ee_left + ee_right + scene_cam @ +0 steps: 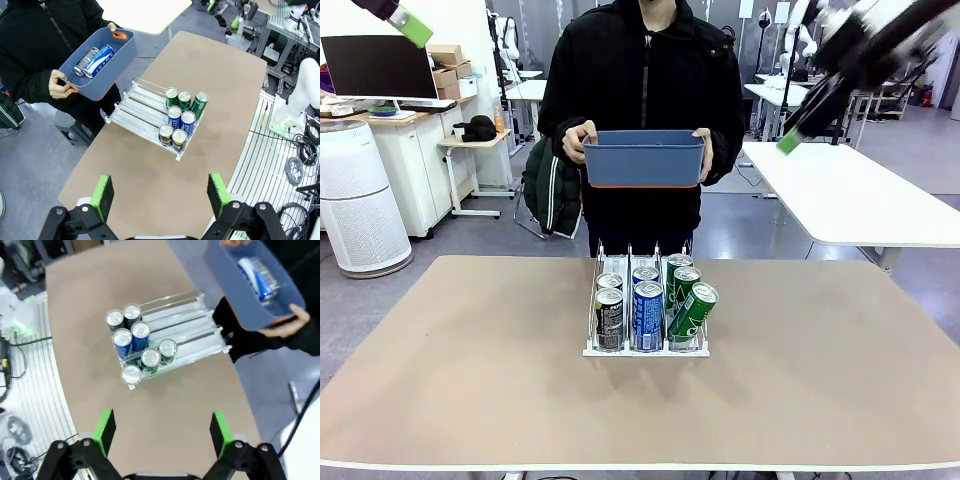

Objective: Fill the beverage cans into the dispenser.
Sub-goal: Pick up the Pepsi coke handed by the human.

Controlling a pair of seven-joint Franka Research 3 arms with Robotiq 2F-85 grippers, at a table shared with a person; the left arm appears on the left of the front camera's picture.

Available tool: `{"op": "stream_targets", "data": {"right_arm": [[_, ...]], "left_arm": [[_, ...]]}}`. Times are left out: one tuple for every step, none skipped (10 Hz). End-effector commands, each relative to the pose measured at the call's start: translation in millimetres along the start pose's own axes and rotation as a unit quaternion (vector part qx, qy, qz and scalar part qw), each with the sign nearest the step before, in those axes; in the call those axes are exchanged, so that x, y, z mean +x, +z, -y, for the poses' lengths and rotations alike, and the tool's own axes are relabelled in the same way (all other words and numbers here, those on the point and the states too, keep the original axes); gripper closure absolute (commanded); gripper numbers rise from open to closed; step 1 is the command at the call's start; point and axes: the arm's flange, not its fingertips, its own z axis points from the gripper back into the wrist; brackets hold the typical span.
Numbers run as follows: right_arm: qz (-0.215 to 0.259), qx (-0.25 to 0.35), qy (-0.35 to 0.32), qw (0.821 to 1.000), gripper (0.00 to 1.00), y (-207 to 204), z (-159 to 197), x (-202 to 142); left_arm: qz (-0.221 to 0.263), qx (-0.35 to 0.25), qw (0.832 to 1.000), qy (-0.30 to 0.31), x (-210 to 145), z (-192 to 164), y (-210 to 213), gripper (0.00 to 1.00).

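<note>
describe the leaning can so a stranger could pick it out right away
On the brown table stands a white wire rack with three lanes of cans. The front green can in the robot's right lane is tilted; its neighbours stand upright.

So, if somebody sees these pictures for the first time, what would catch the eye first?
Probably the dispenser in the middle of the table, with seven beverage cans packed at its end nearer the robot, the front green can leaning. Next, the person at the far side holding a blue bin with loose cans lying inside. The left gripper and right gripper hang open above the table.
</note>
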Motion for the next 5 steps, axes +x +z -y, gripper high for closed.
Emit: {"op": "stream_targets", "data": {"right_arm": [[-0.026, 0.013, -0.044, 0.999, 0.0, 32, 13, 20], [-0.04, 0.012, -0.049, 0.998, 0.0, 47, 21, 26], [-0.047, 0.021, -0.054, 0.997, 0.0, 62, 30, 32], [-0.047, 0.015, -0.058, 0.997, 0.0, 76, 32, 35], [-0.038, 0.002, -0.063, 0.997, 0.0, 90, 34, 36]], "left_arm": [[-0.002, 0.003, 1.0, 0.0, -1, -1, 0, 0.0], [-0.002, 0.003, 1.0, 0.0, -1, -1, 0, 0.0], [-0.002, 0.003, 1.0, 0.0, -1, -1, 0, 0.0], [-0.002, 0.003, 1.0, 0.0, -1, -1, 0, 0.0], [-0.002, 0.003, 1.0, 0.0, -1, -1, 0, 0.0]]}}
